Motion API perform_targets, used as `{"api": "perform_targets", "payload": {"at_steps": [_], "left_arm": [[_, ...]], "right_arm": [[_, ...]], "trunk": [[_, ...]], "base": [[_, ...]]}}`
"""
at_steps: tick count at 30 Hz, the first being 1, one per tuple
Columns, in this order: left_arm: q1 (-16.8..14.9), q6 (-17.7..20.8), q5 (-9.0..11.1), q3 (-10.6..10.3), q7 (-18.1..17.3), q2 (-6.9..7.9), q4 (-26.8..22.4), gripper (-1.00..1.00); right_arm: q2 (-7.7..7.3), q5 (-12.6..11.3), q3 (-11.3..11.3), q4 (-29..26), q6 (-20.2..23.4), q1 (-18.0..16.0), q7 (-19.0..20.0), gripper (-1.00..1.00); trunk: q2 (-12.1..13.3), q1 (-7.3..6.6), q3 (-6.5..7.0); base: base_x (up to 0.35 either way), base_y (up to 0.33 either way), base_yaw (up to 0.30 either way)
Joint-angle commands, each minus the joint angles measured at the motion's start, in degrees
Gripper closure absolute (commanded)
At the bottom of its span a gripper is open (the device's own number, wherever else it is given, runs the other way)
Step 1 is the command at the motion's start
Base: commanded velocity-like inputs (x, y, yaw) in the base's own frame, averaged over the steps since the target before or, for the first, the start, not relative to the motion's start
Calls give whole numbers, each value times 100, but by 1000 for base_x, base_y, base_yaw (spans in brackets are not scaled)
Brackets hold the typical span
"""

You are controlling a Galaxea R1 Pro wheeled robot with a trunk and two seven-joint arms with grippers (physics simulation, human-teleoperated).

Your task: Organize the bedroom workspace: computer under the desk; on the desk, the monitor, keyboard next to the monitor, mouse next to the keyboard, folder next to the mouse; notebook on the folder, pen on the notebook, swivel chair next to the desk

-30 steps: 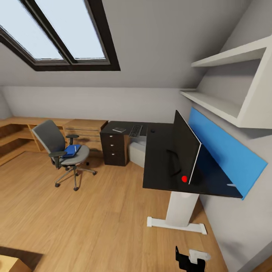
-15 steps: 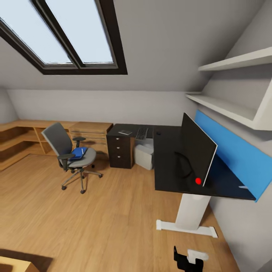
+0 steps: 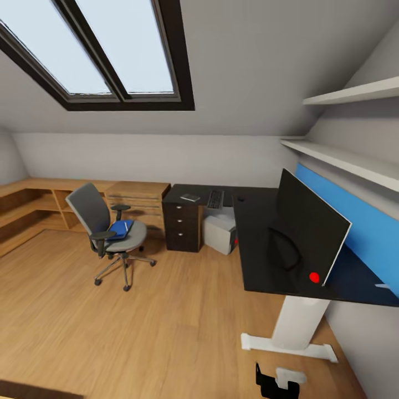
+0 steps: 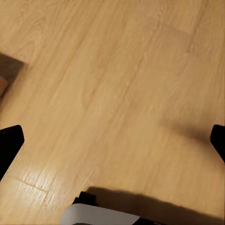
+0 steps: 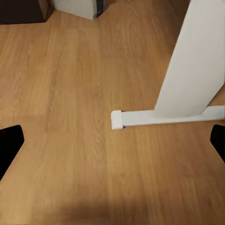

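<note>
Folder [image 3: 120, 228] lies on the swivel chair [image 3: 105, 228] seat, well apart from the bench [image 3: 260, 238]. Your view has swung left and nearer, so you're approaching. Both wrist views show fingers [image 4: 10, 147] spread wide, holding nothing.

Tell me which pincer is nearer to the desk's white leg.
Right. The right pincer hangs just before the white leg; the left pincer is over bare floor.

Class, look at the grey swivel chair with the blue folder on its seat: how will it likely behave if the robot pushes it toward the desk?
The swivel chair stands on casters, so it probably rolls easily, perhaps veering or spinning. The folder lies loose on the seat and might slide off.
</note>
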Motion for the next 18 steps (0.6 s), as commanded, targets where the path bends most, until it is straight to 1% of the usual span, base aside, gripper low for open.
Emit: {"api": "perform_targets", "payload": {"at_steps": [1, 3, 6, 18], "left_arm": [[-5, -22, 27, -49, 39, 3, 3, -100], [-5, -22, 27, -49, 39, 3, 3, -100], [-5, -22, 27, -49, 39, 3, 3, -100], [-5, -30, 27, -49, 39, 3, 3, -100]], "right_arm": [[6, -30, 51, 11, -18, -8, -28, -100], [9, -30, 53, 11, -14, -7, -27, -100], [10, -29, 54, 11, -9, -7, -26, -100], [12, -29, 55, 11, -2, -7, -26, -100]], "trunk": [[-12, 6, -13], [-12, 6, -13], [-12, 6, -13], [-12, 6, -13]], "base": [[282, 96, 0], [232, 63, 0], [129, 32, 0], [29, 11, 0]]}}
